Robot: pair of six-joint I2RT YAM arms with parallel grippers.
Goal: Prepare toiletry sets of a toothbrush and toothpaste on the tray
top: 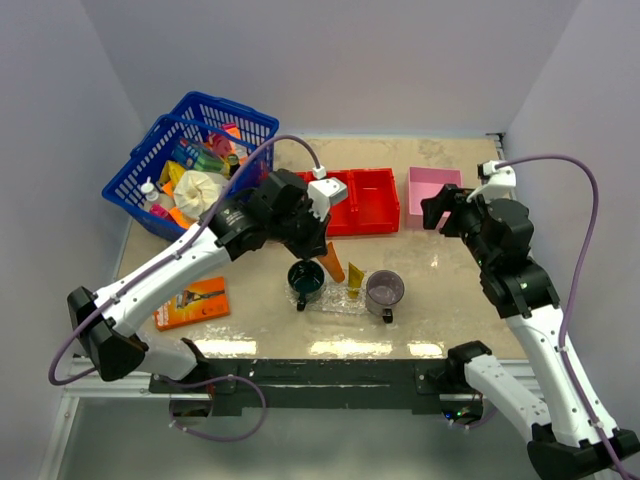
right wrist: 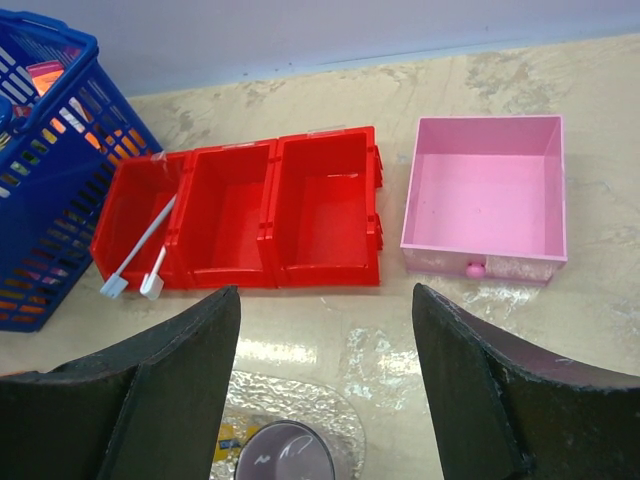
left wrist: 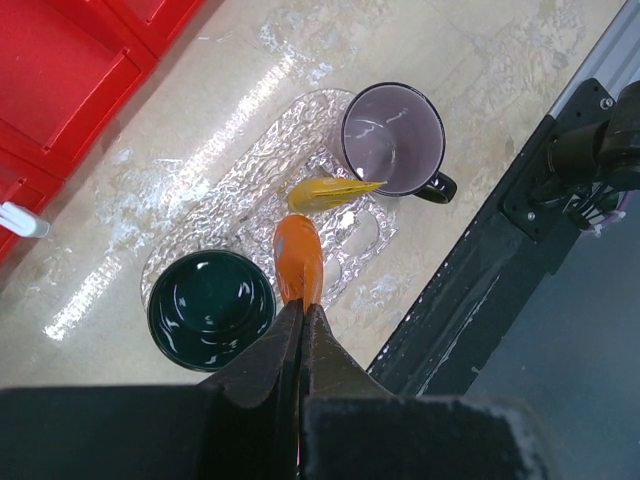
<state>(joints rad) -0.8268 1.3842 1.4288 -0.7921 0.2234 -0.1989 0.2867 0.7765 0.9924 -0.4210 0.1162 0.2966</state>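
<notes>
1. From above: my left jaws pinch one end of the orange tube point(top: 333, 262), which hangs over the clear tray point(top: 335, 304) by the middle of the table's near edge. The yellow-orange tube point(top: 354, 282) already sits there, between a dark green mug point(top: 305, 281) and a purple mug point(top: 384, 290). My right jaws hover near the pink box point(top: 432, 192) toward the far right corner
2. Left wrist: the jaws are pressed together on the tube's end, and its rounded orange body points down at the tray's bumpy, glittering floor, just beside the green mug. I judge the step goes best if I lower until the tube rests beside the yellow one, clear of the mug's rim, and only then let go, since the tray is shallow and a drop could bounce it out
3. Right wrist: my jaws are spread wide, with nothing between them. Two slim white toothbrushes point(right wrist: 138, 252) lie in the left compartment of the red bin point(right wrist: 325, 205) near the far edge, not yet on the tray
</notes>
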